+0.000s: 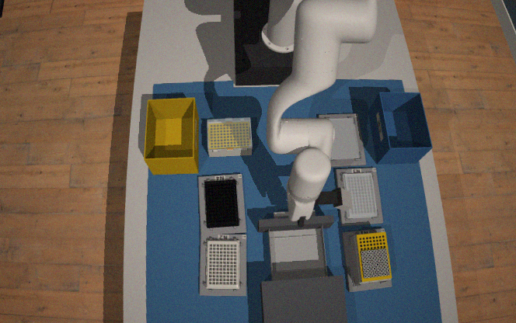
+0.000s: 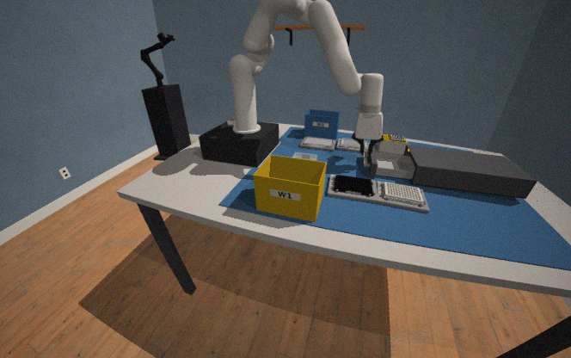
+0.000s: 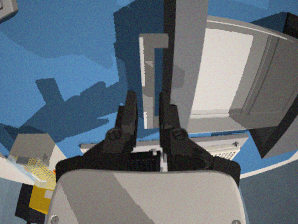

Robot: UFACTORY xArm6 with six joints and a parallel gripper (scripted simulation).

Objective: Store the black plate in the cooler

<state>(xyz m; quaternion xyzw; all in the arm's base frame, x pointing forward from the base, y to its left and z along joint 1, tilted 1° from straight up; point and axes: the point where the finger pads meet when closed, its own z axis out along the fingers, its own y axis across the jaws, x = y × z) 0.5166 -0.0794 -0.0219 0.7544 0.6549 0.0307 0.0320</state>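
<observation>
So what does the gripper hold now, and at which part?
The gripper straddles the drawer's bar handle near its middle; whether it really clamps cannot be told.
</observation>
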